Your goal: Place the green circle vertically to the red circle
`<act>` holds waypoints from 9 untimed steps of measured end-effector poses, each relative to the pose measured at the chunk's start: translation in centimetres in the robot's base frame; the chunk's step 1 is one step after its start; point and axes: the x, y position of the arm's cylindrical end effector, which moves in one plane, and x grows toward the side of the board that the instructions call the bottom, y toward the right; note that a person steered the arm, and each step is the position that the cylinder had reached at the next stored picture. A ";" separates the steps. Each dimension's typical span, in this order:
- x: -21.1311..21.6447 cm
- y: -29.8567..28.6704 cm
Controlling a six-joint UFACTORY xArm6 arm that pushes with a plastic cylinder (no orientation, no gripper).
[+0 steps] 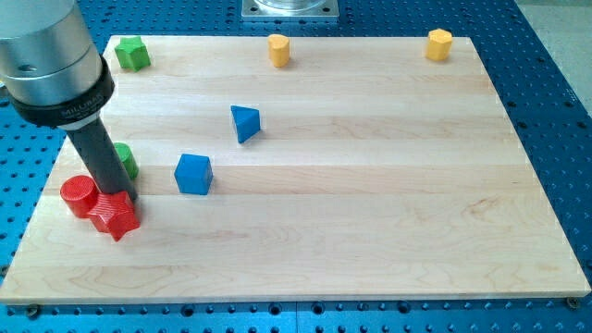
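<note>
Pale wood-grain board: my tip, a plain jawless rod, meets red star, between red circle and green circle.

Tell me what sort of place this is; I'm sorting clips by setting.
Probably a robotics lab bench: a wooden board lies on a blue perforated table, small blocks such as the blue cube are scattered on it, and a metal arm mount sits at the view's top.

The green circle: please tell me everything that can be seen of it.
The green circle is a small, low cylinder that looks like painted wood or plastic. It stands flat on the wooden board near the view's left edge. The dark rod hides most of its left side, so only its right part shows. It lies just above the red circle and the red star. My tip itself is not clearly visible.
</note>
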 end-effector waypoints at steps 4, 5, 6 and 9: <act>-4.9 0.2; -7.0 1.7; -7.6 -0.2; -7.4 -0.2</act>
